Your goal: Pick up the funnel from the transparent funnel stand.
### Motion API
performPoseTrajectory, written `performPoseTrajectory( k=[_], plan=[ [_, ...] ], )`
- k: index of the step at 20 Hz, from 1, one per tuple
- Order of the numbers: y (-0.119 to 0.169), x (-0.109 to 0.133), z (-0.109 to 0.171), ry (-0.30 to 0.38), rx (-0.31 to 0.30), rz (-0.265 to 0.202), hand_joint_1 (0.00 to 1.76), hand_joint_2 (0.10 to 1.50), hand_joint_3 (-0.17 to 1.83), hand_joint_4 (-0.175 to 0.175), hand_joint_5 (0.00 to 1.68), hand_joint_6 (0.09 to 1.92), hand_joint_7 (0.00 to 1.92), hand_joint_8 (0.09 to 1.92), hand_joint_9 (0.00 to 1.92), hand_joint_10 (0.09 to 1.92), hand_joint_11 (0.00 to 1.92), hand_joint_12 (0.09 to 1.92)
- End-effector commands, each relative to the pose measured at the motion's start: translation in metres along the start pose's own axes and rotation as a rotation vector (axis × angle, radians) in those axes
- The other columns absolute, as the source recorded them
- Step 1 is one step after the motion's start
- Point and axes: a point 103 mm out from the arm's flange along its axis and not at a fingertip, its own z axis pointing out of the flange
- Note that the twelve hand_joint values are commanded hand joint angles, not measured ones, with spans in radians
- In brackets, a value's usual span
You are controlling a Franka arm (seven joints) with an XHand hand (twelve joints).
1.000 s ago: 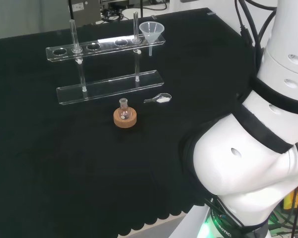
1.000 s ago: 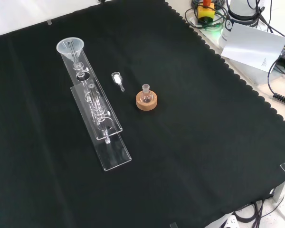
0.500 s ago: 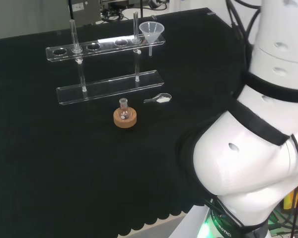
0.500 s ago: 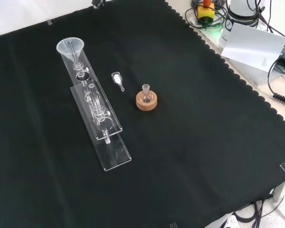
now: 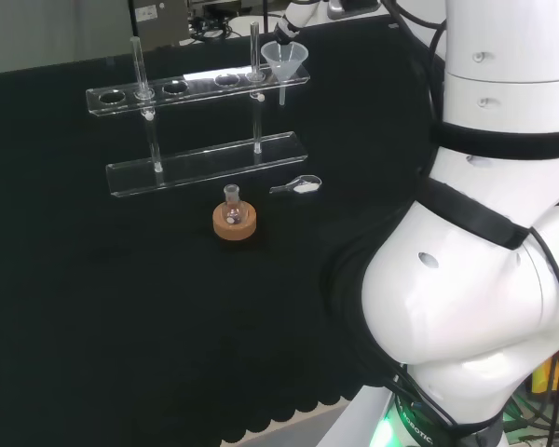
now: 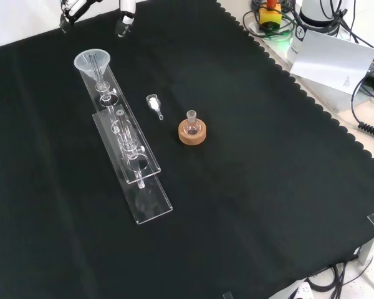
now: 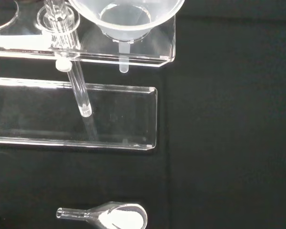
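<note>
The funnel sits upright in the end hole of the transparent funnel stand, its wide mouth up and its stem hanging straight down through the upper rail. In the front view this is the stand's far end, towards 11 o'clock from the small flask on its cork ring.

The hand enters the front view at the top edge, with two fingers showing straight and spread apart, released and holding nothing. From those fingers the funnel lies at about 6 o'clock, near but apart, roughly under the gap between them. In the head view a fingertip hangs just above the funnel's rim.

Since the funnel's long axis is vertical, the approach likely has to come down around the cone, then lift straight up so the stem clears its hole. The stand's upright rod just beside the cone may crowd the fingers.
</note>
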Motion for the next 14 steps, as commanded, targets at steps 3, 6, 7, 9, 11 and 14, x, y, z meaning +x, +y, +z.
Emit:
performPoseTrajectory(
  k=[3, 6, 7, 9, 11, 14],
  plan=[
    [0.013, 0.003, 0.011, -0.001, 0.102, -0.037, 0.59, 0.64, 0.51, -0.018, 0.07, 0.09, 0.01, 0.62, 0.25, 0.79, 0.06, 1.46],
    [0.021, 0.007, 0.016, -0.004, 0.132, -0.039, 0.58, 0.63, 0.51, -0.015, 0.05, 0.09, 0.00, 0.62, 0.27, 0.79, 0.08, 1.45],
    [0.023, 0.008, 0.017, -0.007, 0.135, -0.042, 0.58, 0.62, 0.51, -0.014, 0.04, 0.09, 0.00, 0.60, 0.27, 0.79, 0.09, 1.45],
    [0.026, 0.010, 0.019, -0.013, 0.136, -0.048, 0.58, 0.62, 0.50, -0.013, 0.03, 0.09, 0.00, 0.54, 0.26, 0.79, 0.10, 1.45],
    [0.029, 0.011, 0.020, -0.022, 0.135, -0.048, 0.58, 0.62, 0.50, -0.013, 0.02, 0.09, 0.00, 0.45, 0.22, 0.79, 0.10, 1.44],
    [0.034, 0.011, 0.023, -0.028, 0.140, -0.047, 0.58, 0.62, 0.49, -0.010, 0.00, 0.09, 0.00, 0.37, 0.18, 0.80, 0.13, 1.44]
  ],
)
